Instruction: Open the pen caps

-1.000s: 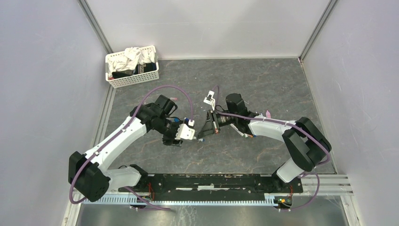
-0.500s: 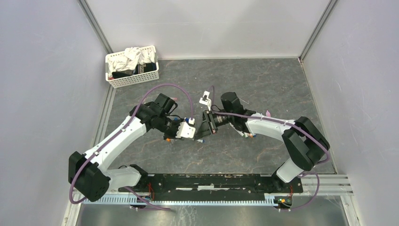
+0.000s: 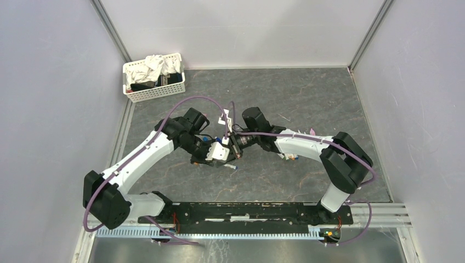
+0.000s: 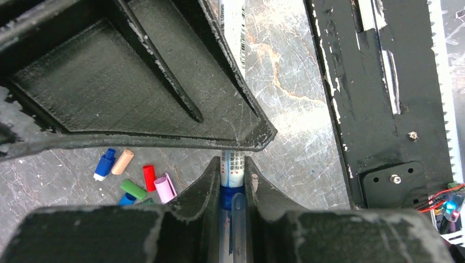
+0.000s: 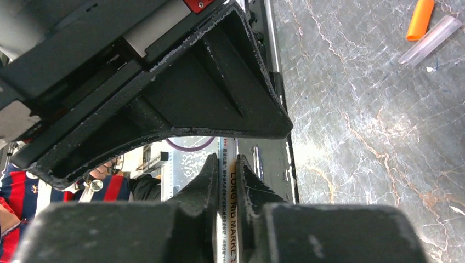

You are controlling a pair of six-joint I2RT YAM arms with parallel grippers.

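The white plastic basket holds crumpled white cloths. The long white pen reads "LONG NIB MARKE". The right gripper pinches its smooth barrel, and the left gripper pinches its blue cap. Little loose plastic caps in blue, orange, red, green and pink lie on the grey marbled table.

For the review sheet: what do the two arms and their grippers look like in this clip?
The left arm and right arm have white link shells between bulky black joint housings. A purple cable runs in loops along each. The left gripper and right gripper have matte black, rough-textured triangular fingers with recessed panels and scuffed, whitish edges.
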